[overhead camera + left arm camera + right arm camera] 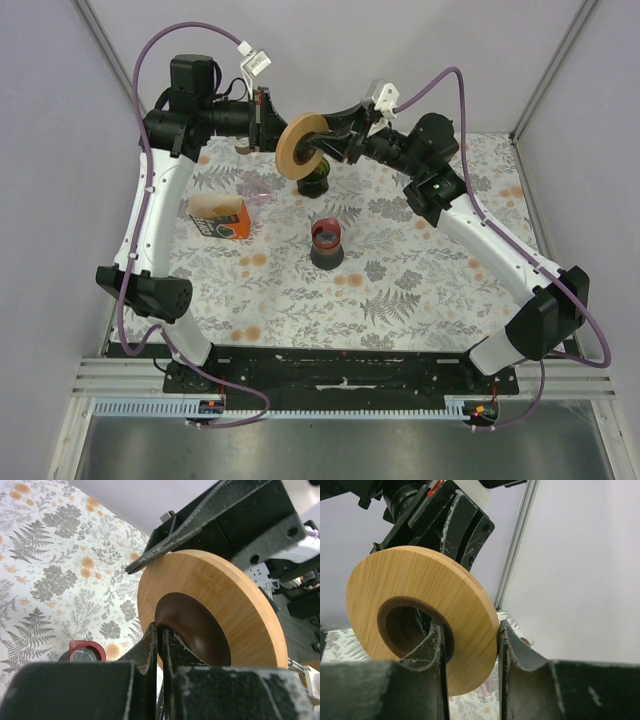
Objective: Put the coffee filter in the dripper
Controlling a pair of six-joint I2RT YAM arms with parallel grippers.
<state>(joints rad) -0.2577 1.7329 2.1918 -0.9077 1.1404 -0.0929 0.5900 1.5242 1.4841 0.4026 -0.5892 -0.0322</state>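
Observation:
The dripper (300, 145), a bamboo disc around a dark brown cone, is held in the air on edge at the back of the table. My left gripper (268, 120) is shut on the rim of the brown cone (200, 630), its jaws almost together (161, 627). My right gripper (335, 140) is shut on the bamboo disc (420, 590), with one finger (432, 645) inside the hole and the other (507, 645) on the outer edge. No loose coffee filter shows in any view.
An orange box (220, 217) and a crumpled clear wrapper (256, 188) lie at the left. A dark jar (315, 182) stands under the dripper. A dark cup with a red rim (327, 243) stands mid-table and shows in the left wrist view (82, 652).

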